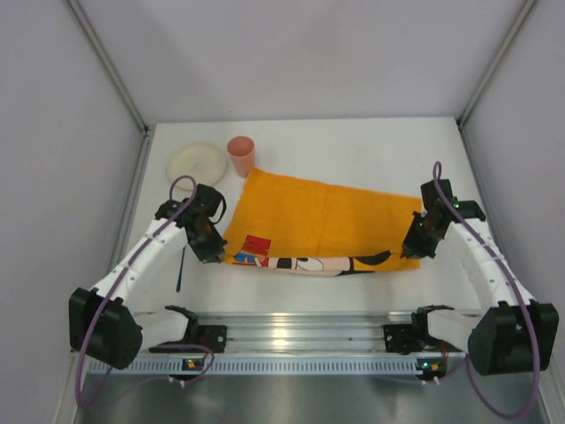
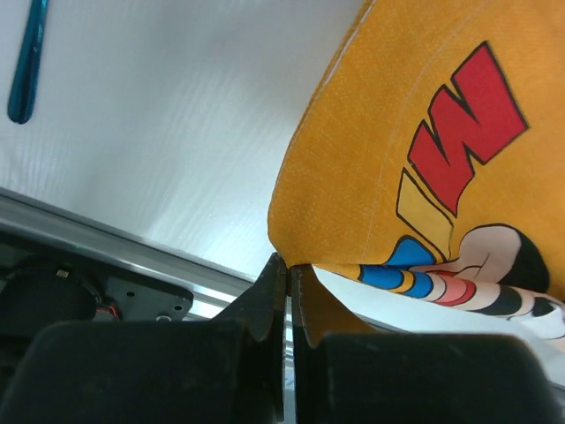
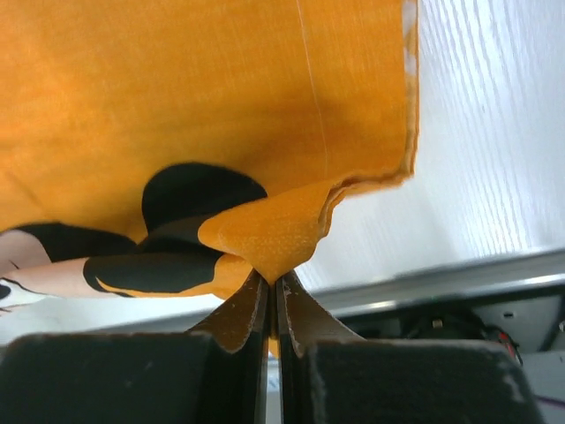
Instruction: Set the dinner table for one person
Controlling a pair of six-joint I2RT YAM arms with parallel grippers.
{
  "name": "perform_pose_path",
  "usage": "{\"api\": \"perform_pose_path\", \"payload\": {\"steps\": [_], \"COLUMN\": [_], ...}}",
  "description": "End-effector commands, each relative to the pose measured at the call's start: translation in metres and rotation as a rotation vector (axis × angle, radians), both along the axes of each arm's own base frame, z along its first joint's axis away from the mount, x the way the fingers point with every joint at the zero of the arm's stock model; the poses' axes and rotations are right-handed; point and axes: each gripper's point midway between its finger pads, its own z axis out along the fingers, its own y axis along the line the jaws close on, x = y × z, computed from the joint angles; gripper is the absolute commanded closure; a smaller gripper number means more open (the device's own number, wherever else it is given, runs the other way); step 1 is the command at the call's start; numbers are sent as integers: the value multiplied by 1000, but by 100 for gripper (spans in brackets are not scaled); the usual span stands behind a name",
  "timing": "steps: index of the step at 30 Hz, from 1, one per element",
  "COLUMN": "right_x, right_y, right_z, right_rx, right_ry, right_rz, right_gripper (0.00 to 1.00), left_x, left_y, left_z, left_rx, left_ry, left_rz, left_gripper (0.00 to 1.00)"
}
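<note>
An orange Mickey Mouse cloth mat [image 1: 322, 216] is spread across the middle of the white dinner table [image 1: 371, 146], with its near edge lifted and folded under. My left gripper [image 1: 214, 250] is shut on the mat's near left corner; the left wrist view shows the pinched corner at my left gripper [image 2: 289, 263] and the mat [image 2: 397, 132] rising from it. My right gripper [image 1: 415, 247] is shut on the near right corner. In the right wrist view a bunched fold of the mat [image 3: 177, 88] sits between the closed tips of my right gripper [image 3: 273, 281].
A white plate [image 1: 197, 162] and a pink cup [image 1: 241, 155] stand at the back left, just beyond the mat's far corner. A thin blue utensil [image 1: 179, 269] [image 2: 26, 62] lies left of the mat. The ridged silver rail [image 1: 291, 331] runs along the near edge.
</note>
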Motion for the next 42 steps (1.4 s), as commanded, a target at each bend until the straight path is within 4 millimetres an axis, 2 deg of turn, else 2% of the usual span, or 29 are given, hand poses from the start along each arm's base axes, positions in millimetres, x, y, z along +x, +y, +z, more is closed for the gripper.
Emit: {"api": "perform_pose_path", "payload": {"steps": [1,3,4,6,7,10,12,13,14,16,17,18,19,21,23,24,26,27,28,29,31,32,33,34,35,36,39,41,42], "right_x": [-36,-38,-39,-46,-61,-92,-105,-111,-117,-124,-128,-131,-131,-128,-117,-100,-80,-61,-49,-27,-2,10,29,41,50,63,85,97,99], "right_y": [3,-6,-7,3,7,16,13,15,16,29,37,43,45,38,31,29,27,27,27,31,33,33,36,36,36,33,29,25,23], "right_z": [33,47,54,50,42,33,35,35,38,43,45,48,49,45,41,38,32,30,23,22,14,12,12,12,1,-3,-26,-50,-50], "right_rx": [28,-19,-24,29,58,125,112,121,129,214,255,291,293,242,195,171,149,138,133,143,140,136,139,137,127,105,65,37,27], "right_ry": [11,-30,-32,20,103,236,226,228,214,205,187,189,181,185,172,121,101,46,55,-9,-23,-39,-82,-100,-70,-90,-68,-26,-33], "right_rz": [12,23,37,96,109,139,151,152,143,155,153,153,155,151,144,145,131,129,119,124,129,132,141,145,148,150,163,175,176], "right_gripper": [100,95,83,76,72,75,63,55,54,53,47,46,45,43,41,41,41,41,41,41,41,42,42,43,44,45,50,53,53], "left_x": [-7,-9,-13,-18,-22,-37,-55,-61,-73,-84,-89,-94,-96,-94,-75,-66,-32,-21,3,17,42,64,73,80,93,97,113,119,118], "left_y": [11,11,9,7,6,4,1,-1,-4,-4,-3,-1,1,2,-6,-9,-22,-26,-33,-38,-45,-52,-54,-56,-59,-60,-67,-71,-72], "left_z": [38,43,42,38,37,30,23,21,16,17,17,20,22,24,25,23,19,17,17,11,8,12,1,-2,-8,-12,-23,-33,-37], "left_rx": [31,32,21,11,10,-3,-33,-50,-81,-97,-101,-96,-89,-88,-116,-122,-150,-152,-163,-159,-156,-165,-149,-144,-138,-132,-135,-144,-147], "left_ry": [-34,-29,-6,32,56,140,217,238,283,307,319,319,320,299,221,200,105,83,12,13,-30,-88,-68,-71,-69,-66,-60,-49,-39], "left_rz": [46,39,30,8,-2,-61,-100,-109,-118,-129,-132,-139,-141,-149,-163,-163,-179,-185,-195,-205,-224,-239,-255,-265,-275,-289,-320,-328,-331], "left_gripper": [100,100,100,100,100,100,98,93,75,52,42,27,16,9,9,9,9,10,10,11,11,12,12,12,12,13,13,14,15]}}
